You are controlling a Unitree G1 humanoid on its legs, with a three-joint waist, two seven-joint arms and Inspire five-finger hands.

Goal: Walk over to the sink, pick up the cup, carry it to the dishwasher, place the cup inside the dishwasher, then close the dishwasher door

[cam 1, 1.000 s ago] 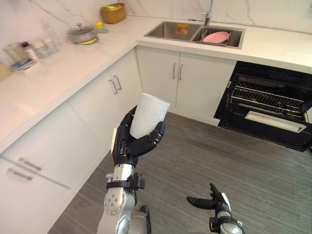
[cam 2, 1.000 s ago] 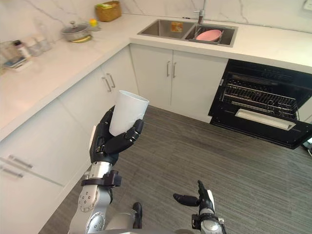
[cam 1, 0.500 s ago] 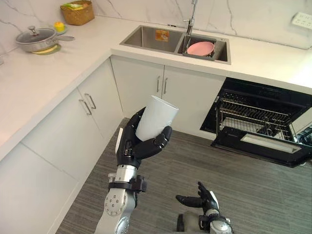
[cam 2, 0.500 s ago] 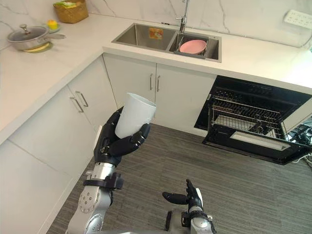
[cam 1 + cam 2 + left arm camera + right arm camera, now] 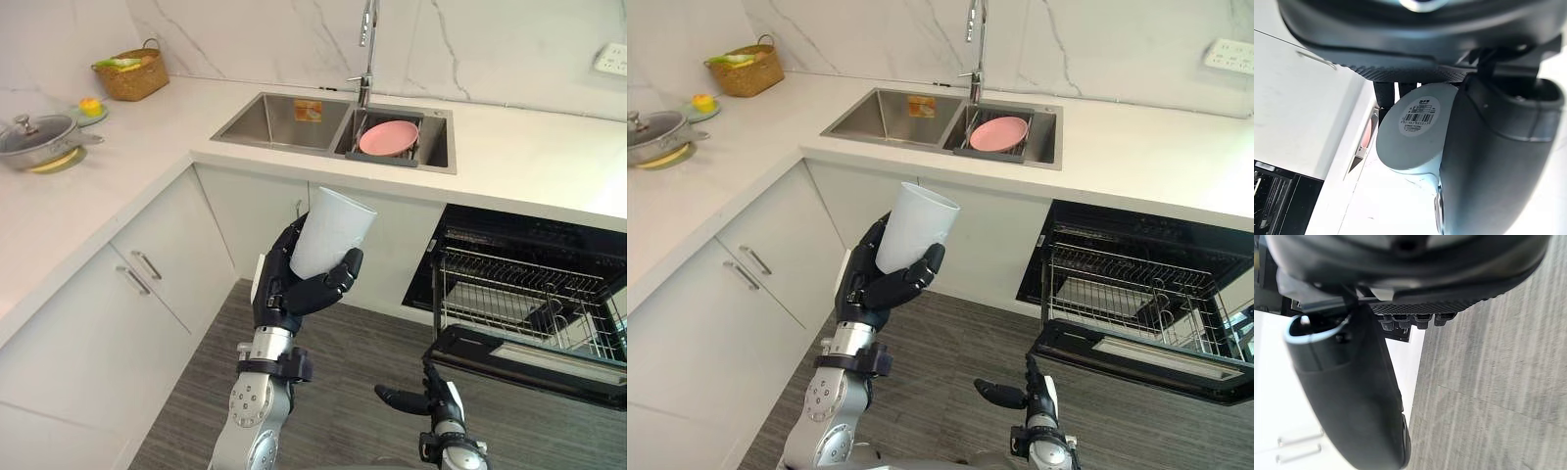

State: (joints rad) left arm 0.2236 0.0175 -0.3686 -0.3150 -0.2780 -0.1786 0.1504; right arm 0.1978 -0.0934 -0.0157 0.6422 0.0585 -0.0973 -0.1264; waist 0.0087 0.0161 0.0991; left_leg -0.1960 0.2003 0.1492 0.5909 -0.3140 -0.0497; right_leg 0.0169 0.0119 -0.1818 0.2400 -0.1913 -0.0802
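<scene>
My left hand (image 5: 294,290) is shut on a white cup (image 5: 330,231), held upright at chest height in front of the cabinets below the sink (image 5: 269,119). In the left wrist view the cup's base (image 5: 1418,120) with its barcode label sits between the thumb and fingers. The dishwasher (image 5: 534,294) stands open to the right under the counter, its door (image 5: 529,364) lowered and its wire rack (image 5: 529,304) showing. My right hand (image 5: 421,399) hangs low over the floor, fingers straight and holding nothing.
A pink plate (image 5: 388,138) rests in the sink's right basin under the tap (image 5: 365,39). On the left counter stand a lidded pot (image 5: 31,142) and a wicker basket (image 5: 130,75). White cabinets (image 5: 118,313) line the left; grey wood floor (image 5: 362,352) lies ahead.
The camera has turned right and drawn nearer, so sink and dishwasher sit closer and more central. My left hand keeps the cup raised; the right hand stays low.
</scene>
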